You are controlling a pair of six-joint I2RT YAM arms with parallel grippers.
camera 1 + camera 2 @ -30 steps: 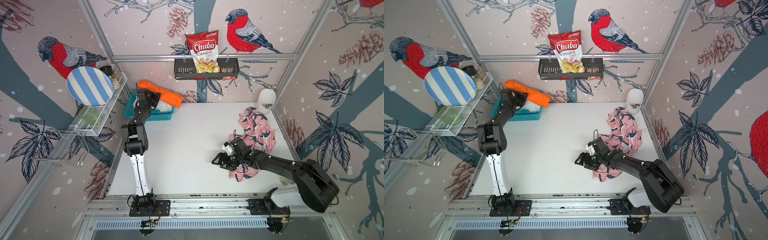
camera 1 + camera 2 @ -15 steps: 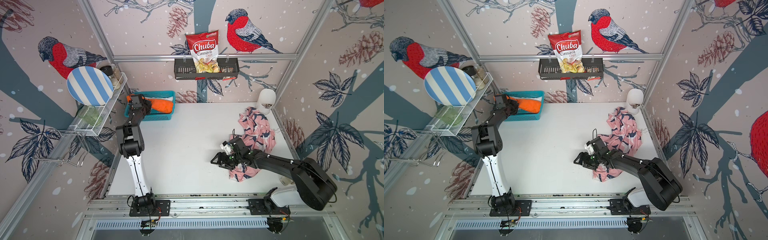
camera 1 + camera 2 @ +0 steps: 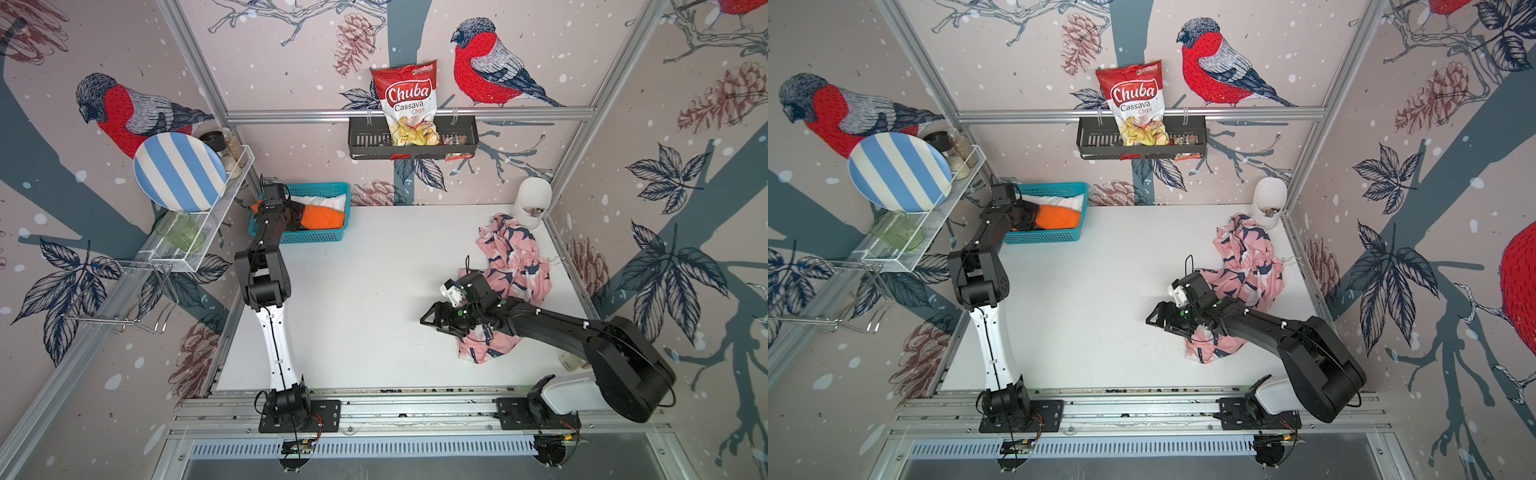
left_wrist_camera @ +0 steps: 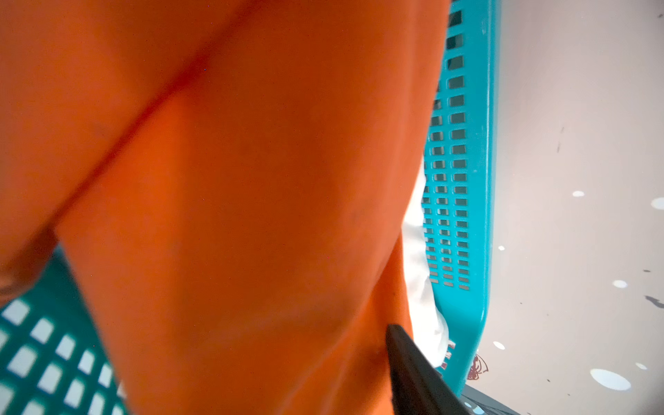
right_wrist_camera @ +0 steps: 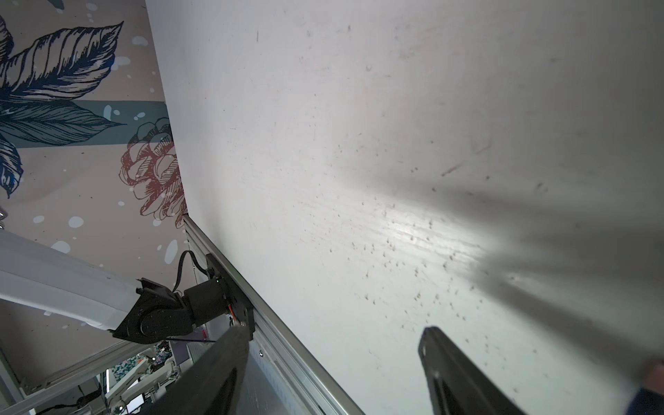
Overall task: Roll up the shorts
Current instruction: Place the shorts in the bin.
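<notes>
A red-and-white snack bag (image 3: 405, 104), standing in a black wall rack (image 3: 365, 137), read "Chuba Cassava Chips" in both top views; the small print at its top corner was illegible.

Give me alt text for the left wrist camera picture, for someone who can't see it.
Blurred close-up of bright orange shorts filling most of the frame, lying in a teal slotted plastic basket. A strip of white cloth shows between the orange fabric and the basket's wall, and one dark gripper finger pokes in beside the orange cloth.
</notes>
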